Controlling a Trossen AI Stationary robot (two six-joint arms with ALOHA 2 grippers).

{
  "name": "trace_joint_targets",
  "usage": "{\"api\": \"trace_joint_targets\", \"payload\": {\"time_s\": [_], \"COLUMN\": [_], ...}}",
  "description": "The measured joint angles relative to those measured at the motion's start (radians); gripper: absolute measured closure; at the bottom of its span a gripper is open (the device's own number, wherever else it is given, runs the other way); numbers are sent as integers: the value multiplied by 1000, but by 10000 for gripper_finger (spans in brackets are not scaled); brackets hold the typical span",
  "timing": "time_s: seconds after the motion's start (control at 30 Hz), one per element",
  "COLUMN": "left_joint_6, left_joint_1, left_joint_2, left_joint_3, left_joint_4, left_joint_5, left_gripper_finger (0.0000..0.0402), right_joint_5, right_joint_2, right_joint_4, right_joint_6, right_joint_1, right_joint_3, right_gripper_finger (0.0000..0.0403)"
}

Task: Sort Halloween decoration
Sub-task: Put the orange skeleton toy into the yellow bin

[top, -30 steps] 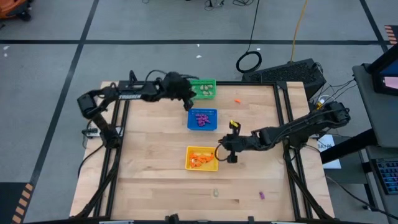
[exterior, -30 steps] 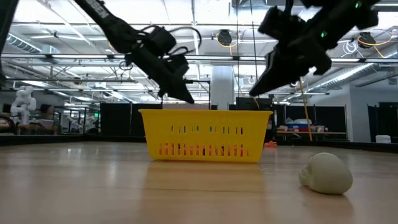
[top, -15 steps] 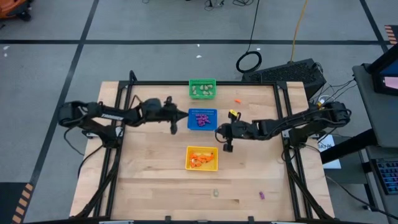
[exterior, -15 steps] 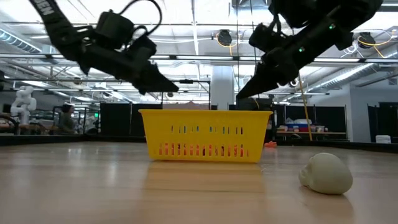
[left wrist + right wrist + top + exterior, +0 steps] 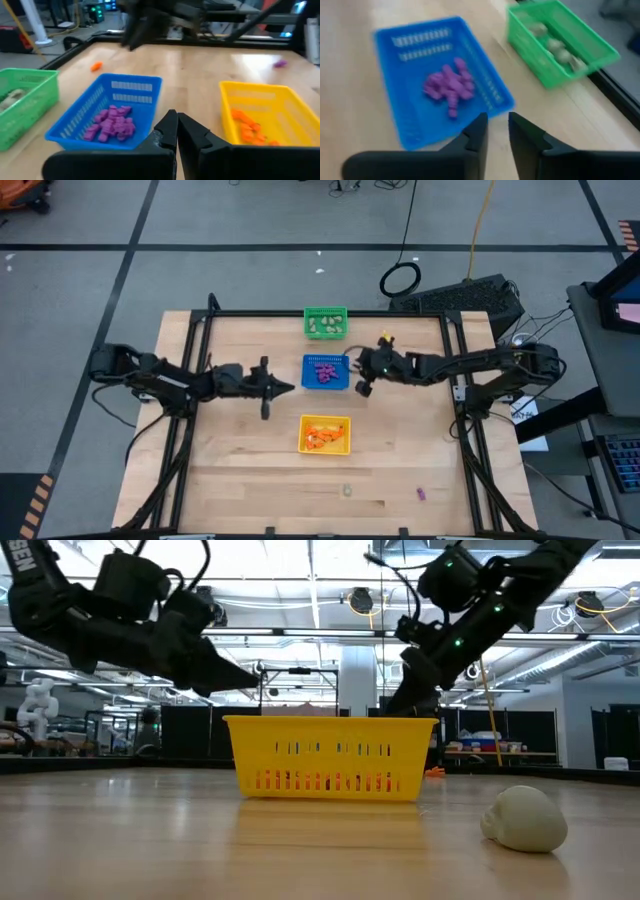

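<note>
Both hands have left the baskets: left hand pressed together, right hand apart beside the blue basket, seemingly empty; three trinkets remain loose.

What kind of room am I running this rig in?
Probably a large robotics lab or workshop: exposed ceiling trusses with strip lights, taped lines on a grey floor, and a humanoid figure standing far behind the table.
</note>
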Motion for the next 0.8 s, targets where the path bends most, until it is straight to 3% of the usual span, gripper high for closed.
{"api": "trace_joint_targets", "payload": {"time_s": [0.2, 0.33, 0.53, 0.8], "left_joint_6": [0, 0, 1, 1], "left_joint_1": [-42, -53, -68, -90], "left_joint_2": [0, 0, 0, 0], "left_joint_3": [-20, -19, -19, -19], "left_joint_4": [43, 47, 47, 46], "left_joint_5": [-3, -3, -38, -54], "left_gripper_finger": [391, 391, 391, 391], "right_joint_5": [-1, -10, -175, -276], "right_joint_2": [0, 0, 27, 162], "right_joint_4": [-350, -464, -512, -453], "right_joint_6": [22, 12, -43, -189], "right_joint_1": [-125, -231, -392, -518], "right_joint_3": [144, 195, 196, 196], "right_gripper_finger": [287, 258, 231, 233]}}
